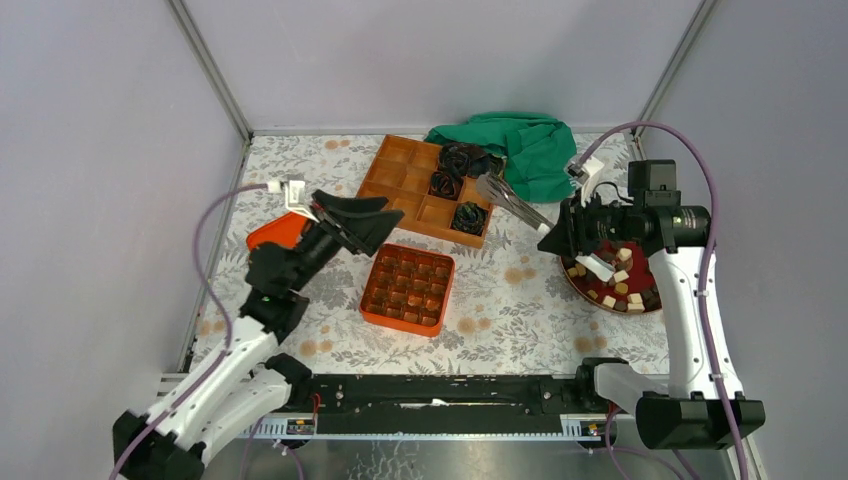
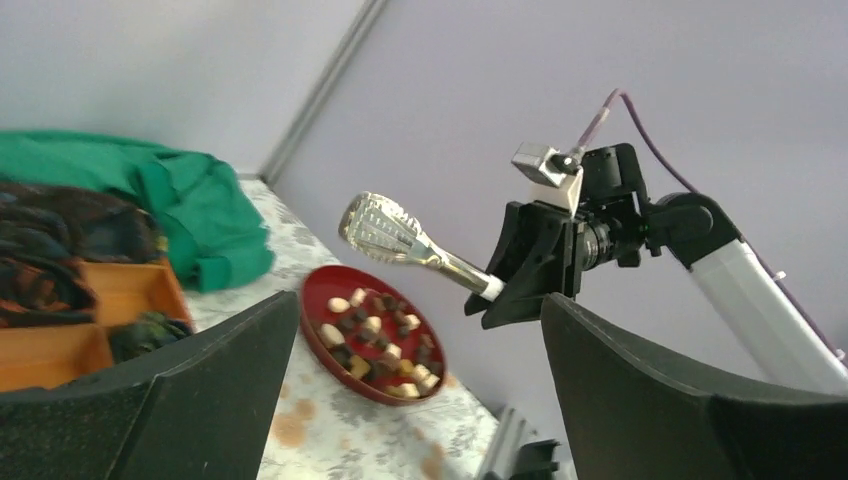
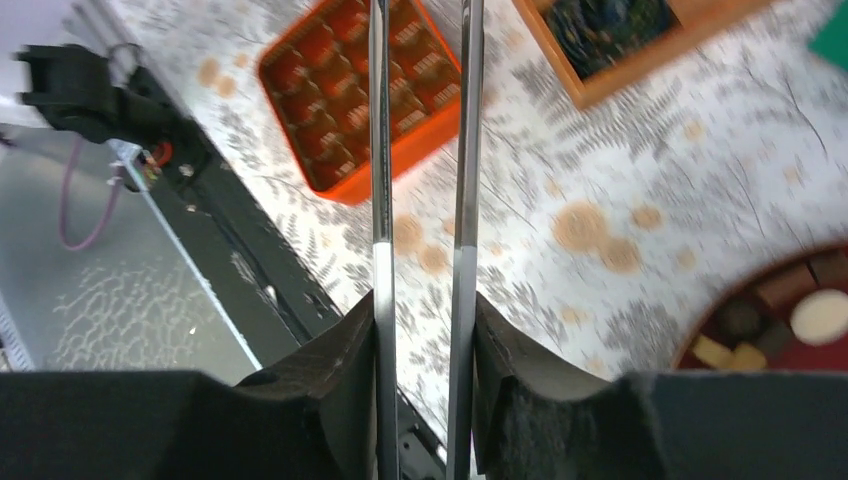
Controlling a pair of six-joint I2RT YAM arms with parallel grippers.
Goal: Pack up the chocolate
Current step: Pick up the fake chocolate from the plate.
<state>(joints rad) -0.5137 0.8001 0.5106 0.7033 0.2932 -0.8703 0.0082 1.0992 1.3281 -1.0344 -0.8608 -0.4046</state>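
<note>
Here, chocolate pieces [image 1: 618, 284] lie on the red plate [image 2: 318, 300] beneath the right gripper [image 1: 566, 236], which is clamped on tongs [image 1: 510, 200] pointing far-left; the left gripper [image 1: 376, 222] gapes empty.

The left fingers [image 2: 200, 400] are seen spread wide. Framed between them, a red plate [image 2: 330, 280] of chocolate pieces [image 2: 375, 335] is set near the bench's [image 2: 330, 440] edge; metal tongs [image 2: 400, 235] are gripped in the air by the right fingers [image 2: 535, 255].
</note>
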